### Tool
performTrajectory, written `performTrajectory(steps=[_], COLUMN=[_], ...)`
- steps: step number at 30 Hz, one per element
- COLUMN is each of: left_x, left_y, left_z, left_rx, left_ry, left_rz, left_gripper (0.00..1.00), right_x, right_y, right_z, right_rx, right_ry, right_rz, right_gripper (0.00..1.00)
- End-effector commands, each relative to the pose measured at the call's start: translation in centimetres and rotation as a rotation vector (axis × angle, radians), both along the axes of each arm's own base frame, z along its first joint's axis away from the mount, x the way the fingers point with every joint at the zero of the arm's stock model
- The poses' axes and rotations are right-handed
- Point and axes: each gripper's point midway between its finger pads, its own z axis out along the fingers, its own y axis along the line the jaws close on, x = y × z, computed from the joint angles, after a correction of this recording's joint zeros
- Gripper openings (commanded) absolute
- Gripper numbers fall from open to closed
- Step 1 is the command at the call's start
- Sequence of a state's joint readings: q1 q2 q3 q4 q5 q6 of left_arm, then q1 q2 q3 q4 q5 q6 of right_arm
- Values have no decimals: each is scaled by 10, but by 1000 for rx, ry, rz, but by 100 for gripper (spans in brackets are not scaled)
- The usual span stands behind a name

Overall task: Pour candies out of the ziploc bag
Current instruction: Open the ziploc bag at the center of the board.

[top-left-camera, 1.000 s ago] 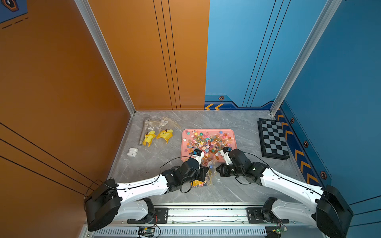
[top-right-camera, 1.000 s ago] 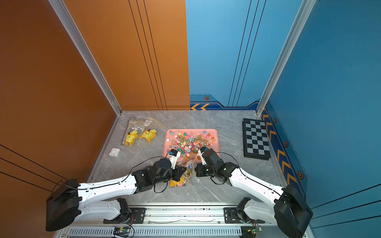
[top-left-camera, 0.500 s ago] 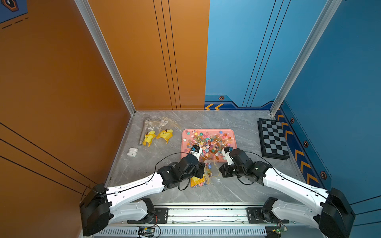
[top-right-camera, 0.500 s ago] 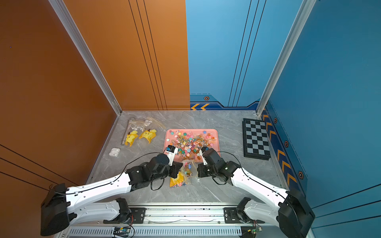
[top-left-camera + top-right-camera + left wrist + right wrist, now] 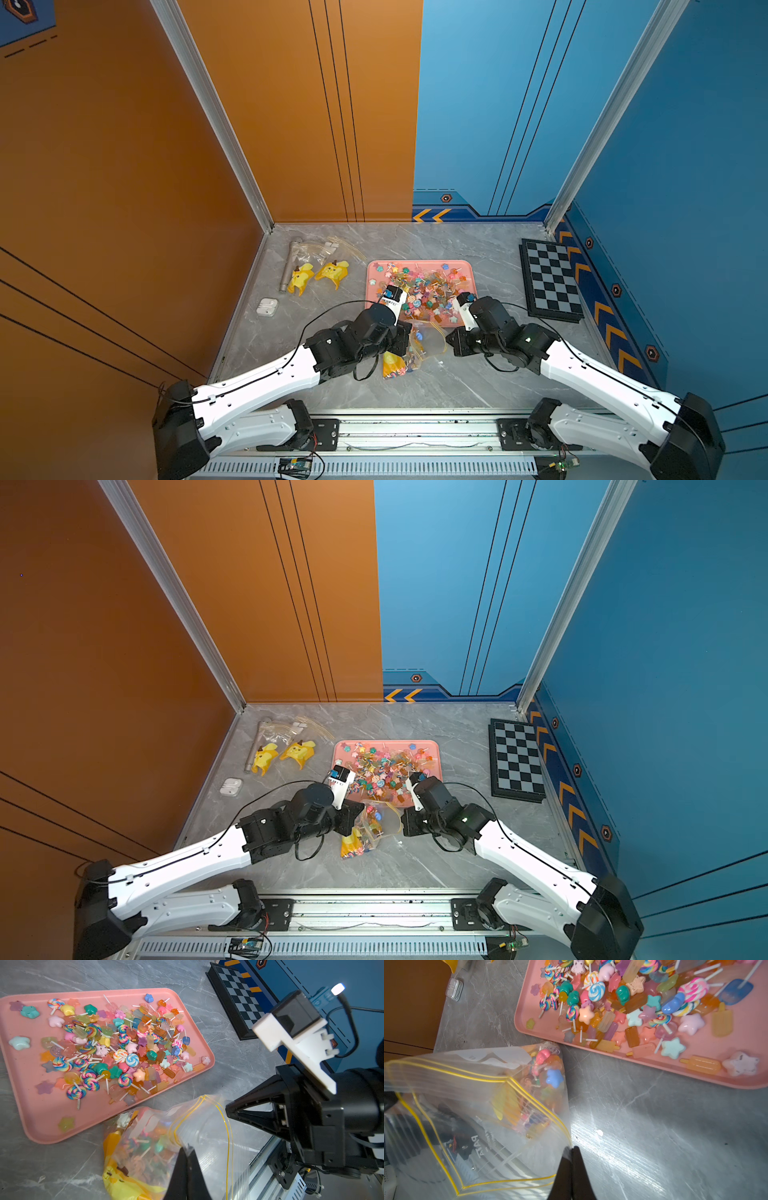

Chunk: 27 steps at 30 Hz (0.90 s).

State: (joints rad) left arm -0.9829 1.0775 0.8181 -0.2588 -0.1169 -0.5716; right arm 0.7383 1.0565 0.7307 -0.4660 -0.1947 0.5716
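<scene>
The clear ziploc bag (image 5: 420, 347) (image 5: 376, 827) with yellow zip lines hangs between both grippers, just in front of the pink tray (image 5: 419, 262). My left gripper (image 5: 187, 1147) is shut on the bag's (image 5: 207, 1126) plastic below the zip. My right gripper (image 5: 572, 1148) is shut on the rim of the bag (image 5: 477, 1105), and the mouth gapes between them. Some candies (image 5: 145, 1142) (image 5: 548, 1076) lie in the bag's low end with a yellow toy. Many candies (image 5: 424, 291) (image 5: 116, 1047) (image 5: 633, 1001) are heaped on the tray.
A chessboard (image 5: 550, 280) lies at the right wall. At the back left are two yellow toys (image 5: 316, 276), a metal tube (image 5: 289, 266) and empty clear bags (image 5: 320, 249). A white earbud case (image 5: 267, 306) sits nearer. Walls close in three sides.
The left arm's wrist has shifted slightly toward the tray and its elbow has swung outward. Both grippers have stayed shut on the bag, which has been lifted a little, its mouth pulled wider open.
</scene>
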Motion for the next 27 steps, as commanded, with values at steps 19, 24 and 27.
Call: performTrajectory(steps=[19, 24, 27], left_x=[5, 10, 11], left_y=[13, 32, 43], left_z=[33, 21, 5], left_rx=[-108, -121, -132], left_ry=[-28, 0, 42], left_rz=[47, 117, 162], left_gripper=[28, 32, 36], right_x=[13, 15, 14], right_y=[-51, -61, -64], right_z=[-11, -1, 8], right_rx=[-134, -121, -98], right_ry=[2, -9, -19], right_rz=[-172, -192, -187], right_gripper=[26, 32, 36])
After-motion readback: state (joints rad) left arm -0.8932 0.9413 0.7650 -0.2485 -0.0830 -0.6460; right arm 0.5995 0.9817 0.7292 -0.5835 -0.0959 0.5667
